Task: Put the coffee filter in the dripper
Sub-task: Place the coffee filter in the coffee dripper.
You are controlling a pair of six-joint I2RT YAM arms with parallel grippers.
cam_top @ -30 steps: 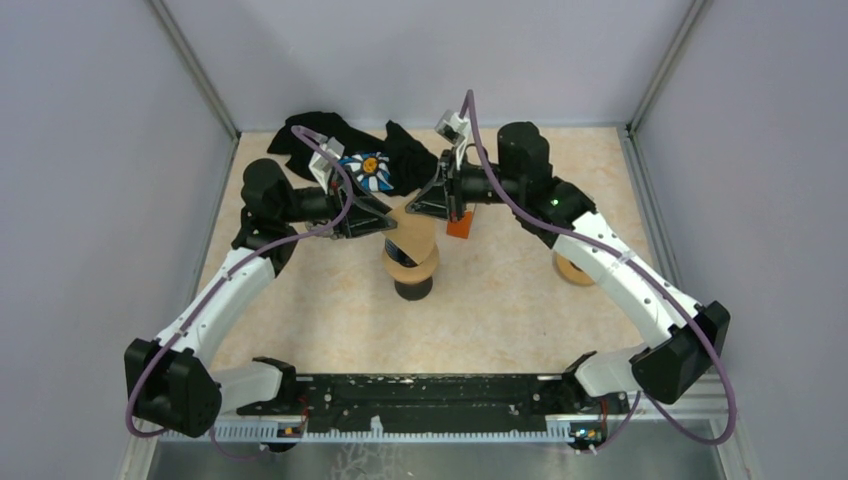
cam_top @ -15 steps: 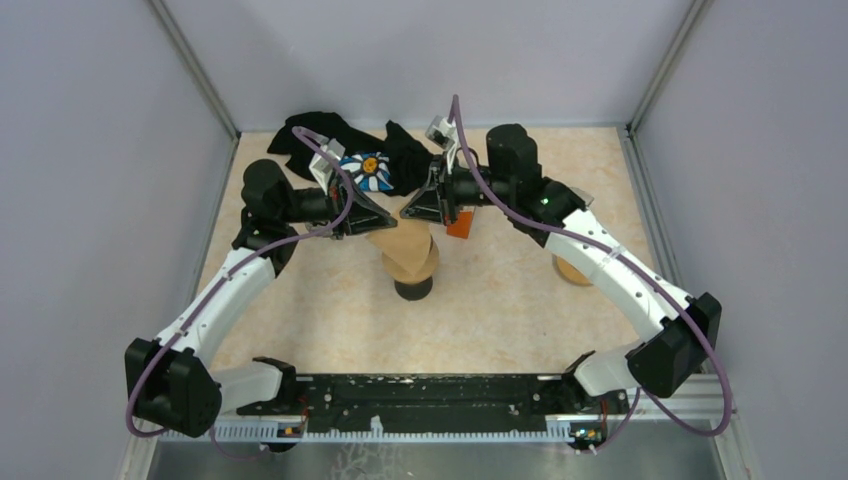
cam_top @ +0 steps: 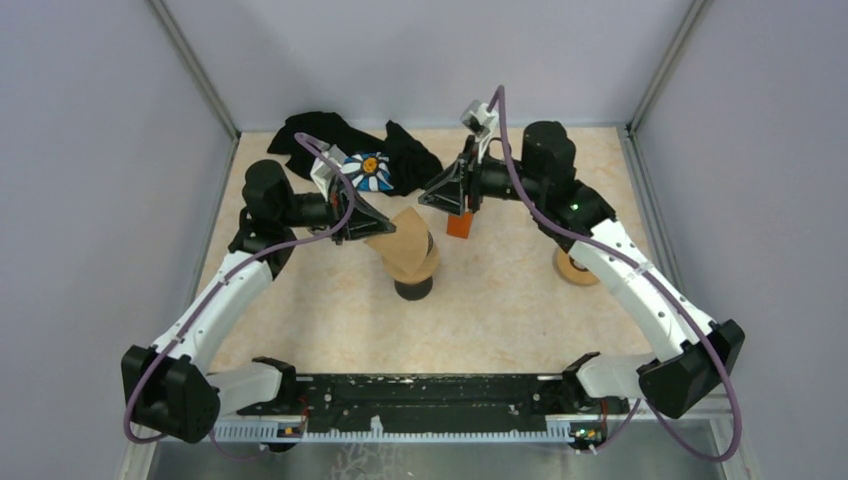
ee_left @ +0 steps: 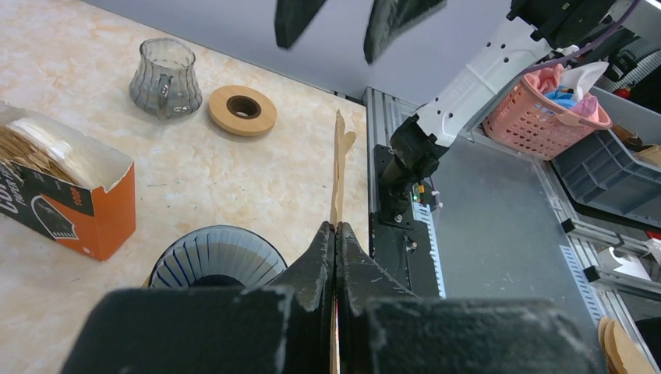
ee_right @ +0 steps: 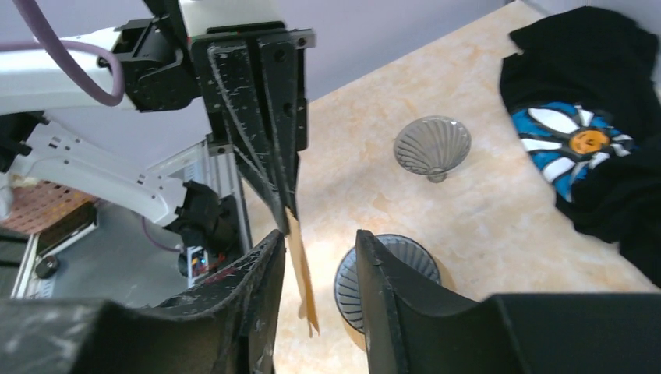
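Note:
My left gripper [cam_top: 376, 226] is shut on a brown paper coffee filter [cam_top: 407, 246] and holds it over the dark ribbed dripper [cam_top: 413, 289] at mid table. In the left wrist view the filter [ee_left: 339, 167] stands edge-on between the shut fingertips of the left gripper [ee_left: 336, 227], with the dripper [ee_left: 212, 255] below and to the left. My right gripper [cam_top: 438, 196] is open, just behind and right of the filter. In the right wrist view the filter [ee_right: 301, 273] hangs between the spread fingers of the right gripper [ee_right: 320, 234] without being touched, and the dripper [ee_right: 345, 288] lies beyond.
An orange filter box [cam_top: 459, 226] stands just right of the dripper. Black cloth with a flower print [cam_top: 352, 152] lies at the back. A wooden ring [cam_top: 573, 268] sits at the right. A glass carafe [ee_left: 163, 68] stands near it.
My right gripper has drawn back and to the right, away from the filter. My left gripper has closed on the filter and now holds it over the dripper.

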